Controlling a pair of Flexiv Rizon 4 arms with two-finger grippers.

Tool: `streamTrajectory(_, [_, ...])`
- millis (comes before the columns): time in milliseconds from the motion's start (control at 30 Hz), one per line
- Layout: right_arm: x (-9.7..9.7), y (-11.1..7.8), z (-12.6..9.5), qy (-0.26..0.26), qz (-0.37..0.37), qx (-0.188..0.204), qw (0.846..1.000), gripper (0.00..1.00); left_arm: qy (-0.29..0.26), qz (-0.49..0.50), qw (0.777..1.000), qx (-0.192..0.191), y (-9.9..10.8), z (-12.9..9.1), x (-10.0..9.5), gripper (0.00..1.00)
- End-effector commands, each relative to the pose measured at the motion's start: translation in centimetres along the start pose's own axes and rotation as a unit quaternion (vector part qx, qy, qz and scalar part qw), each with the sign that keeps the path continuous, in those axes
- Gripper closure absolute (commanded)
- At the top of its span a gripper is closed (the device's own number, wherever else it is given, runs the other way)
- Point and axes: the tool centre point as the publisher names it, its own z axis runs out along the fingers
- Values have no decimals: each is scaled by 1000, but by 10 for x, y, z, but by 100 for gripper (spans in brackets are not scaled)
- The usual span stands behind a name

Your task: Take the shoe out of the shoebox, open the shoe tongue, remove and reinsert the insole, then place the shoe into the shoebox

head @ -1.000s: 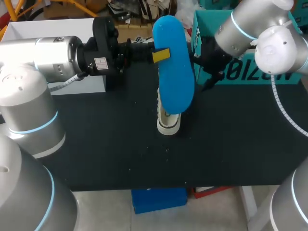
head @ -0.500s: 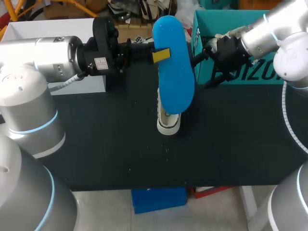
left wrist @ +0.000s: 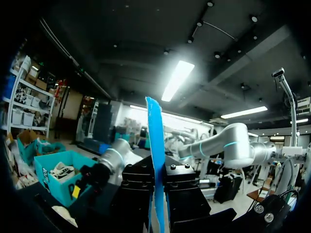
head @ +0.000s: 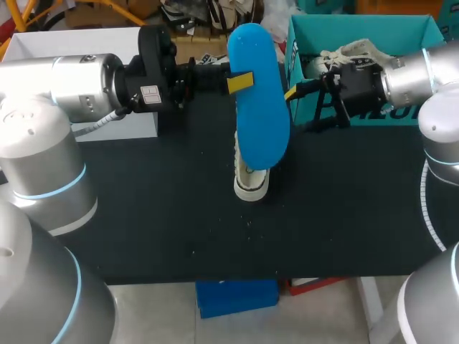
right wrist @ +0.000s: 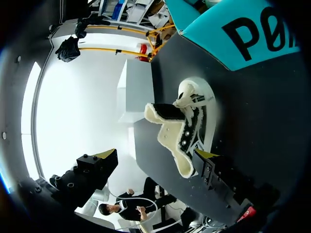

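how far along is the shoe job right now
Done: the shoe sits on the table outside the shoebox, its tongue folded open. In hand: the left gripper holds the blue insole, already out, above the shoe; the right gripper is open beside it. Left: reinsert it, then box the shoe.
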Motion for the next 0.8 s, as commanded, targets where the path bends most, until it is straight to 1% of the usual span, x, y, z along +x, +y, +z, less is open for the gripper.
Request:
streamTrajectory(33, [-1, -7, -1, 24, -4, -10, 1000, 0, -2, 1, 1000, 1, 1, 3, -1, 100])
streamTrajectory(100, [0, -7, -1, 33, -7, -11, 999, 0, -2, 1, 1000, 1, 1, 3, -1, 100])
streamTrajectory(167, [0, -9, 0, 57, -4, -9, 998, 0, -2, 1, 1000, 1, 1, 3, -1, 100])
streamTrajectory(200, [0, -9, 0, 59, -5, -8, 998, 0, -2, 1, 1000, 1, 1, 3, -1, 100])
streamTrajectory(567, [1, -11, 1, 59, -12, -4, 998, 0, -2, 1, 1000, 1, 1, 3, -1, 100])
streamTrajectory(600, [1, -11, 1, 59, -12, -4, 998, 0, -10, 33, 999, -13, -1, 4, 0, 100])
streamTrajectory(667, [1, -11, 1, 59, -12, -4, 998, 0, -32, 134, 988, -76, -3, 7, 1, 100])
streamTrajectory(700, [1, -11, 1, 59, -12, -4, 998, 0, -37, 170, 980, -94, -3, 9, 1, 100])
streamTrajectory(733, [1, -11, 1, 59, -12, -4, 998, 0, -37, 194, 975, -101, -2, 10, 1, 100])
streamTrajectory(800, [1, -11, 1, 59, -12, -4, 998, 0, -51, 264, 954, -134, -1, 12, 1, 100])
